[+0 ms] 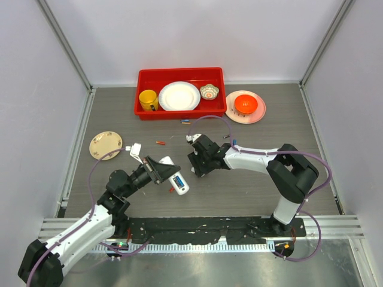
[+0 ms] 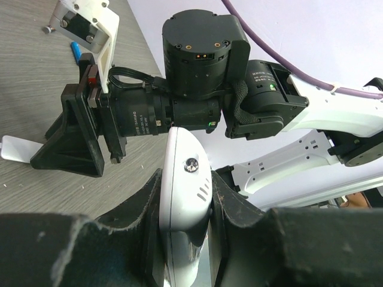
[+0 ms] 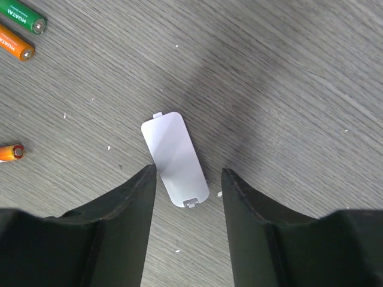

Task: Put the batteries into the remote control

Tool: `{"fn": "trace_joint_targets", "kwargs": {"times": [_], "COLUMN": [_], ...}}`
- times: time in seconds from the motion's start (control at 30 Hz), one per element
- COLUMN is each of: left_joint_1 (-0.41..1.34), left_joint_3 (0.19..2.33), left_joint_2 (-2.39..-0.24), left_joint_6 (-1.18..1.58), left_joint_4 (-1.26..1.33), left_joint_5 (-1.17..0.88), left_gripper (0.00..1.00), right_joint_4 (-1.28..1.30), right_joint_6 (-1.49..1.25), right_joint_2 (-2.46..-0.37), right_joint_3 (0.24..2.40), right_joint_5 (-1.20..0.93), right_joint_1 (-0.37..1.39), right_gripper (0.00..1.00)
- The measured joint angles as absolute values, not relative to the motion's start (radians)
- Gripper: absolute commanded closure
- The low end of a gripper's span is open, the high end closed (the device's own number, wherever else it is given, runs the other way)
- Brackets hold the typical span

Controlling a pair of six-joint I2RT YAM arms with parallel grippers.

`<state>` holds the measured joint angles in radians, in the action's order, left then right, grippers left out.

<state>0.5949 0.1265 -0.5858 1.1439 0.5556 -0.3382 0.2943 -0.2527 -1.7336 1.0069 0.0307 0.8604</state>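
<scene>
My left gripper [image 1: 169, 173] is shut on the white remote control [image 1: 178, 180], clamping its sides well above the table. In the left wrist view the remote control [image 2: 187, 173] stands between the two fingers. A blue battery shows in its slot from above. My right gripper [image 3: 188, 173] is open and points down at the flat white cover piece [image 3: 175, 156], which lies on the table between its fingertips, touching neither. Loose batteries lie nearby: a green one [image 3: 23, 16], an orange one [image 3: 15, 43] and another orange one [image 3: 11, 152]. A red battery [image 1: 171, 189] lies beside the remote control.
A red bin [image 1: 179, 73] at the back holds a yellow mug [image 1: 148, 99], a white plate [image 1: 179, 95] and a small bowl [image 1: 209, 91]. To its right is a pink plate [image 1: 255, 115] with an orange bowl. A tan disc [image 1: 105, 144] lies at the left.
</scene>
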Motion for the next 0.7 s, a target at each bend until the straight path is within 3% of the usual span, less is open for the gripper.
{"fn": "trace_joint_targets", "kwargs": {"times": [0.23,0.47,0.7], "left_joint_1": [0.595,0.595,0.595], "left_joint_3": [0.125,0.125,0.125], "left_joint_2": [-0.618,-0.637,-0.653], "left_joint_6": [1.145,1.146,1.148], "left_joint_4": [0.585,0.596,0.611], "left_joint_5": [-0.342,-0.342,-0.344], "left_gripper": [1.00,1.00,1.00], "right_joint_4": [0.292,0.291,0.300], "right_joint_6": [-0.275,-0.311,-0.313], "right_joint_2": [-1.733,-1.733,-1.733], "right_joint_3": [1.002,1.001,1.004], "right_joint_5": [0.027,0.034,0.060], "right_joint_1": [0.861,0.899,0.919], "right_gripper": [0.63,0.52,0.50]}}
